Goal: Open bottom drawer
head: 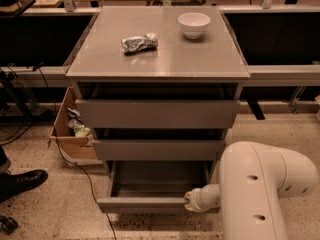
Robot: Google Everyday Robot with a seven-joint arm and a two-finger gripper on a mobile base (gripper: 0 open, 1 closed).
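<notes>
One grey three-drawer cabinet (157, 59), all three fronts handleless. The bottom drawer (142, 203), with the slimmest grey flat front, sits lowest and nearest, pulled out so its plain shallow tray shows. One white arm; its gripper (192, 200) is at the right end of that drawer front, grip state can't be told. On top: one white bowl (194, 24) far right, one crumpled foil packet (139, 43) left of it. One cardboard box (70, 134) and one black shoe (21, 182) on the floor, left.

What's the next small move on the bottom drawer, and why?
Probably a short, straight pull outward. The bottom drawer is partly open, tray showing, and the gripper sits at the right end of its front panel, so an off-axis pull might skew it.
</notes>
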